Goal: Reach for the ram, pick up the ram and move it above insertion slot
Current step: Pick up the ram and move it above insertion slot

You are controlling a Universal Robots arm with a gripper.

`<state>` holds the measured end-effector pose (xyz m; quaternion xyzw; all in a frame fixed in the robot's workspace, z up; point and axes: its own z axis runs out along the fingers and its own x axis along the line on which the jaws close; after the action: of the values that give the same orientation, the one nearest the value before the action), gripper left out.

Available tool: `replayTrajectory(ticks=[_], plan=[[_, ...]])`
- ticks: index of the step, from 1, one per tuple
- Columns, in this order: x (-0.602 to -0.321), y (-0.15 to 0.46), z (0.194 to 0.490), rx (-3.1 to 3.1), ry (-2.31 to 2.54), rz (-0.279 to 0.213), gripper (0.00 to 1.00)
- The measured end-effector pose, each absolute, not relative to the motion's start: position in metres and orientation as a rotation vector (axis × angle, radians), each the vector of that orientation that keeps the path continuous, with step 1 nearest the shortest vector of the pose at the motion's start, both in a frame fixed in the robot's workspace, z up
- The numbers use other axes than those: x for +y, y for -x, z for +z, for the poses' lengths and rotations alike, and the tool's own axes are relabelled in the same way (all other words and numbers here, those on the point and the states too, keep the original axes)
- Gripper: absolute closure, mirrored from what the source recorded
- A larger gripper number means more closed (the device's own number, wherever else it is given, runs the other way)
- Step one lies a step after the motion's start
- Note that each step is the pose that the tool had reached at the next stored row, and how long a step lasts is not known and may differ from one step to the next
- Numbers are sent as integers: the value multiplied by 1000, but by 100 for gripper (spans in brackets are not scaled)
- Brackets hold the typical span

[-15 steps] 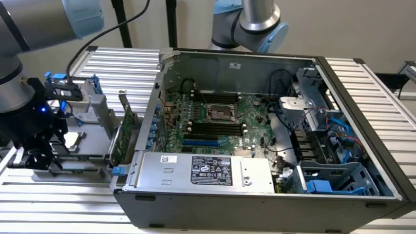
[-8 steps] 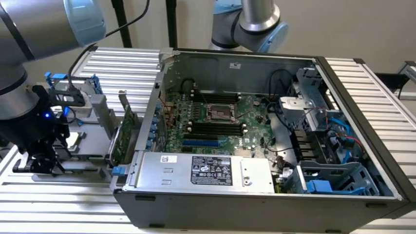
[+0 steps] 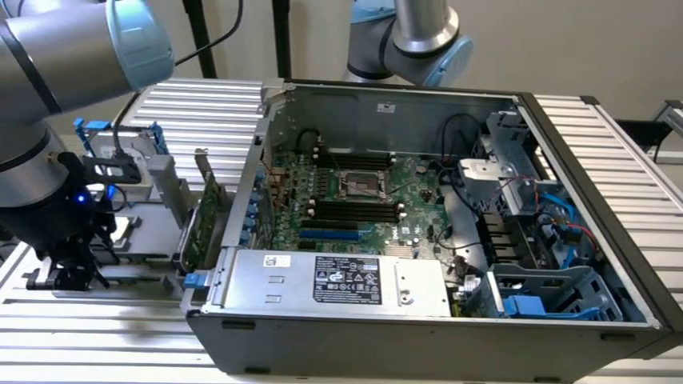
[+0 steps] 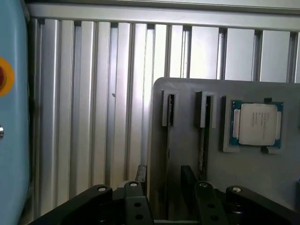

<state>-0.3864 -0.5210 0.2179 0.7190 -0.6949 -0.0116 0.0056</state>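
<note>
Closest to the wrist cam we've got the black linkages of the end effector (image 4: 164, 176), fingers set apart at a middling width and holding nothing as far as we can see. It's hanging low over a grey holder (image 4: 253, 173) that sits on the ribbed aluminium desk (image 4: 93, 117). What we take for the ram (image 4: 167, 140) is standing on edge in one of the holder's slots, so from this angle it's just a thin dark strip, and it's hard to be surer than that. The strip lies right in the gap between the two fingers. Its long axis runs straight away from them along the slot, so the fingers sit either side of its broad faces. A second similar strip (image 4: 204, 140) fills the neighbouring slot, and a processor chip (image 4: 257, 124) lies in a recess beside that. In the exterior view the end effector (image 3: 66, 276) is down at that view's left, outside the open computer case (image 3: 427, 336). The motherboard's memory slots (image 3: 353, 210) are well apart from it toward the right, past the upright expansion card (image 3: 208, 212).
</note>
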Motion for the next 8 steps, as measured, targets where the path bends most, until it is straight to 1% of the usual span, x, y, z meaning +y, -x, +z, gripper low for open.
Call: replayTrajectory(ticks=[8], plan=[[-520,387,204,-2177,-2253,-40,58]])
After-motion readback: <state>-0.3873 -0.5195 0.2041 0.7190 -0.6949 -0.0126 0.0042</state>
